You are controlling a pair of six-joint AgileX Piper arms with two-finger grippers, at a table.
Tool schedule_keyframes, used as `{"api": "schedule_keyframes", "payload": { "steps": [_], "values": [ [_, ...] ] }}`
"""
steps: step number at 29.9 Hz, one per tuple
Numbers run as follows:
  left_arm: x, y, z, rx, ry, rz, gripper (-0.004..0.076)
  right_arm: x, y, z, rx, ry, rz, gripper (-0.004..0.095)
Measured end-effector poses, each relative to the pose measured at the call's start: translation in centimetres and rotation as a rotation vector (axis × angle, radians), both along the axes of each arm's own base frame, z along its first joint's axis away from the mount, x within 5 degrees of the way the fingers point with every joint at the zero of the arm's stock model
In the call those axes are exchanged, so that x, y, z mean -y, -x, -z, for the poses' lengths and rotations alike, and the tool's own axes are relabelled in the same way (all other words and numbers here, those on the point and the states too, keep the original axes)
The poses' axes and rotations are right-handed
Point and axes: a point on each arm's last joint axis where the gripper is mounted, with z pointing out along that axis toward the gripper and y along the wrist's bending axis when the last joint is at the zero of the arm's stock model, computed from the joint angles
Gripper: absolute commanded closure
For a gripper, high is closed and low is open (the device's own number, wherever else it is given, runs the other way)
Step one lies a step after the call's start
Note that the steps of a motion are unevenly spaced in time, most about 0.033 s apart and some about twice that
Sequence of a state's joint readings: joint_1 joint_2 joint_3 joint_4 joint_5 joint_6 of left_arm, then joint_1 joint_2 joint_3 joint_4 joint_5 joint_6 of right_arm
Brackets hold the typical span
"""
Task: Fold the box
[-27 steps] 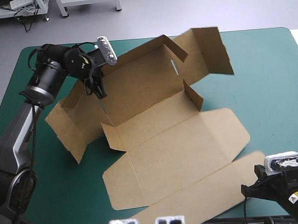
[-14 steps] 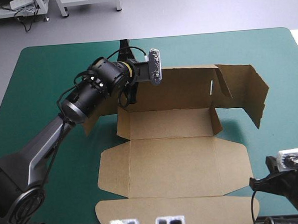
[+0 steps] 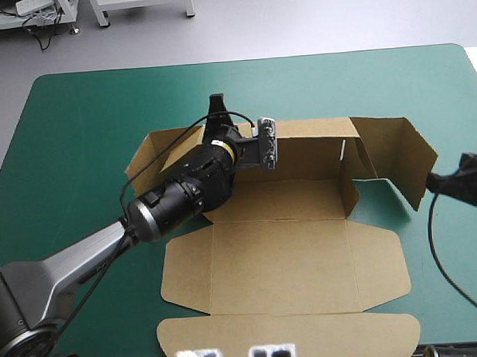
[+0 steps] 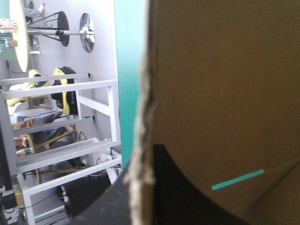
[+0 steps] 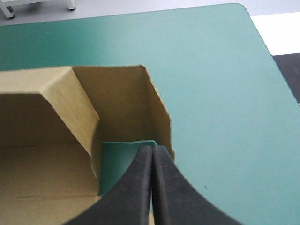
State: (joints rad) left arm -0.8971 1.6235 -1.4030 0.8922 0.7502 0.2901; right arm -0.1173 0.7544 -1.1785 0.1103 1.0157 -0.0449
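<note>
- Table with the teal-green cover fills most of the high view.
- box sits about mid-table, a bit toward the right side. It's brown board, half built. The floor panel is flat, the lid lies flat out toward the near edge, and the back wall stands up along the far side.
- left arm comes in from the near-left corner and crosses over the box's left end to reach the back wall.
- end flap at the right end is up too, angled outward off the back wall's corner.
- left gripper is on the top edge of the back wall, near its left end. Its wrist view shows the raw board edge running right between the black fingers, one either side, so it's pinched onto the box wall.
- right gripper is closed tight into one point with nothing in it. The tip is just beside the end flap's lower corner, can't tell if it actually touches.
- slot is a thin cut in the back wall near its right end. In the left wrist view it shows as a sliver of green.
</note>
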Motion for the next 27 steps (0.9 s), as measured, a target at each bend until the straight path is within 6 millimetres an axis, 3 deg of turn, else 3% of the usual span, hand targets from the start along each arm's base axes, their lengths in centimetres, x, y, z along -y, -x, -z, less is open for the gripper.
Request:
{"api": "schedule_keyframes", "payload": {
  "steps": [6, 12, 20, 27],
  "values": [
    [0.5, 2.4, 1.7, 0.084, 0.026, -0.002, 0.0734, -0.5, -5.9, -3.0, -0.041, -0.057, -0.120, 0.0928],
    [0.9, 3.3, 2.9, 0.159, 0.052, -0.004, 0.0734, -0.2, -12.8, -3.3, -0.191, -0.069, -0.200, 0.0928],
    [0.9, 3.3, 3.0, 0.165, 0.069, -0.011, 0.0734, 0.3, -21.3, -0.6, -0.328, -0.114, -0.264, 0.0928],
    [0.8, 3.3, 2.9, 0.168, 0.072, -0.017, 0.0734, 0.6, -25.6, 4.0, -0.451, -0.156, -0.275, 0.0928]
  ]
}}
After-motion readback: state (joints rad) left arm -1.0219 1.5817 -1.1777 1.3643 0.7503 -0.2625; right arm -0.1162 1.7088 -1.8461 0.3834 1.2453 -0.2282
